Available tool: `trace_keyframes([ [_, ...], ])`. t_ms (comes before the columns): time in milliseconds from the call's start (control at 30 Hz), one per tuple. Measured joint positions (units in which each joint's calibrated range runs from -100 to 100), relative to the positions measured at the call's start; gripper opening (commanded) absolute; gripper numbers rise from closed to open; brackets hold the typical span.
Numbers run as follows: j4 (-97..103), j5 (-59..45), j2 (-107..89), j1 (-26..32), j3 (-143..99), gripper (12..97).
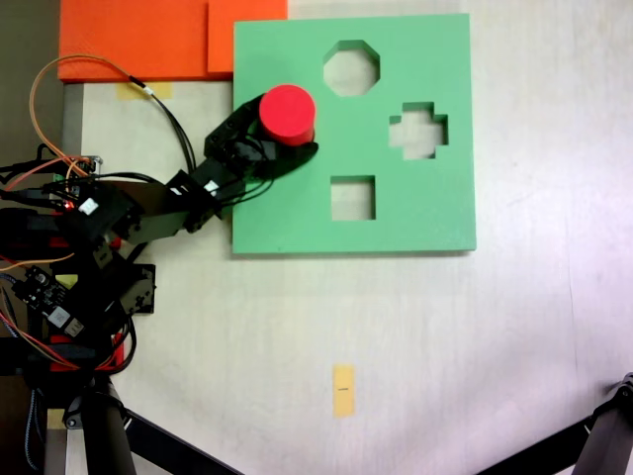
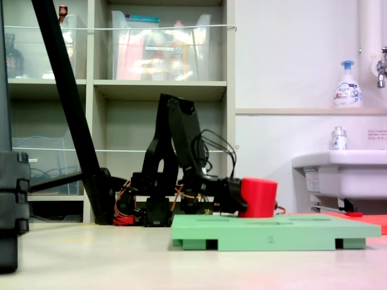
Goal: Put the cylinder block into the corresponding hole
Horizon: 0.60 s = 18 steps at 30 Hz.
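Note:
The red cylinder block [image 1: 288,114] [image 2: 259,197] stands upright over the left part of the green foam board [image 1: 435,213] [image 2: 272,232]. Its base is level with the board's top surface in the side-on fixed view. My gripper [image 1: 286,126] [image 2: 237,197] reaches in from the left and is shut on the cylinder block, one black jaw on each side of it. The circular hole is hidden under the block. The octagonal cut-out [image 1: 351,67], the cross cut-out [image 1: 418,130] and the square cut-out [image 1: 353,198] are uncovered.
Orange foam sheets [image 1: 148,40] lie beyond the board's upper left corner. A yellow tape strip [image 1: 343,389] marks the table below the board. The arm's base and wiring [image 1: 69,257] fill the left edge. Black tripod legs [image 1: 603,440] cross the bottom corners. A sink [image 2: 341,172] stands behind.

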Motion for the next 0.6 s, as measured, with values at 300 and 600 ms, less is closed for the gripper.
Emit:
trace_keyframes([
  [300,4.6,0.0,2.74,0.05,-3.14,66.6],
  [600,21.73,-0.1,2.46,-1.47,-20.28,62.0],
])
